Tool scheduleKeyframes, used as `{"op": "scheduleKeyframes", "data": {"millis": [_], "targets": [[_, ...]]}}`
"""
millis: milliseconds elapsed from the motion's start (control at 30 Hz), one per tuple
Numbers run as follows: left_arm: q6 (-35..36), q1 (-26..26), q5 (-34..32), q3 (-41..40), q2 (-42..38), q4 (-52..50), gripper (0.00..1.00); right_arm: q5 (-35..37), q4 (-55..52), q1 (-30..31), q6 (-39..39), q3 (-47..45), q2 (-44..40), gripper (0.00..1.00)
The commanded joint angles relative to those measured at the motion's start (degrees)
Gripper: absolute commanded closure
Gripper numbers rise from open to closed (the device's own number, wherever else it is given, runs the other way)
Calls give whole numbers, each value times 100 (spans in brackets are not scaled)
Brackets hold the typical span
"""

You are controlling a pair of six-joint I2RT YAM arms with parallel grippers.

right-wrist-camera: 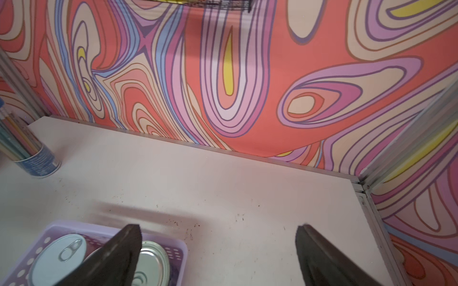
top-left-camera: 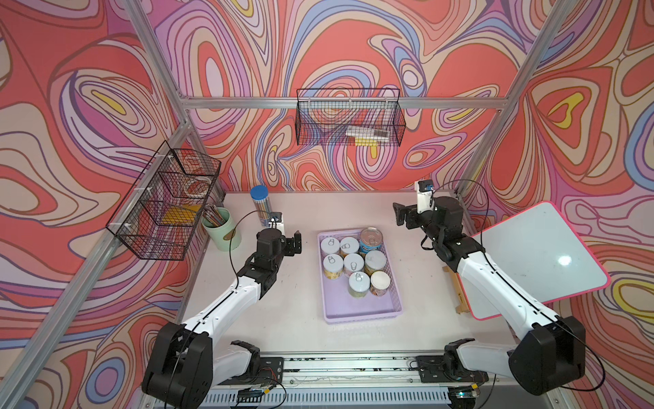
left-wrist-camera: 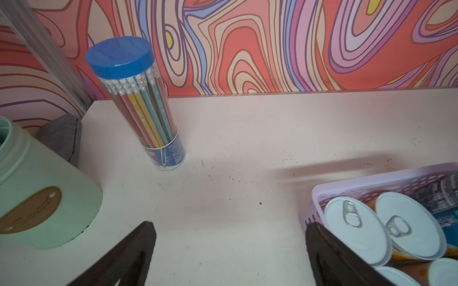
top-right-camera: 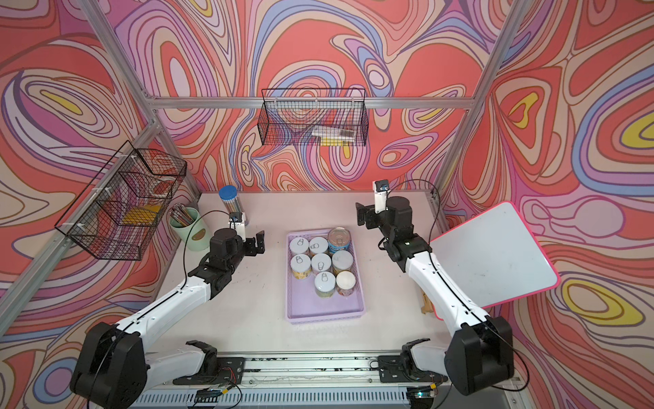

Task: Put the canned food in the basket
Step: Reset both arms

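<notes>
- Shallow lilac slotted plastic basket [top-left-camera: 364,311] on counter [top-left-camera: 269,318] holds eight upright cylindrical metal tins [top-left-camera: 354,263], its near end empty.
- Left tool [top-left-camera: 295,244] and right tool [top-left-camera: 400,214] flank basket, jaws wide, empty.

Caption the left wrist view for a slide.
Open left gripper hovers above the table, pencil tube ahead, lilac basket of pull-tab cans beside it.

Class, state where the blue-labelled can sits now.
In both top views, the blue-labelled can stands in the far right corner of the lilac basket, next to smaller tins.
</notes>
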Motion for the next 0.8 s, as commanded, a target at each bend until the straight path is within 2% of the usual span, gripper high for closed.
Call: {"op": "scheduleKeyframes", "data": {"millis": [0,233,433,767], "targets": [[341,181,-164,-275,-225,516,1,-123,573,-366,229,-312,88,2],[676,392,-495,-704,-314,778,1,454,1521,-857,364,-1008,321,2],[779,661,-447,-1155,1,1173,1,508,1974,-1130,429,-1583,583,2],[941,1034,273,-1364,737,2083,1,341,3225,-1185,507,-2632,1101,2]]}}
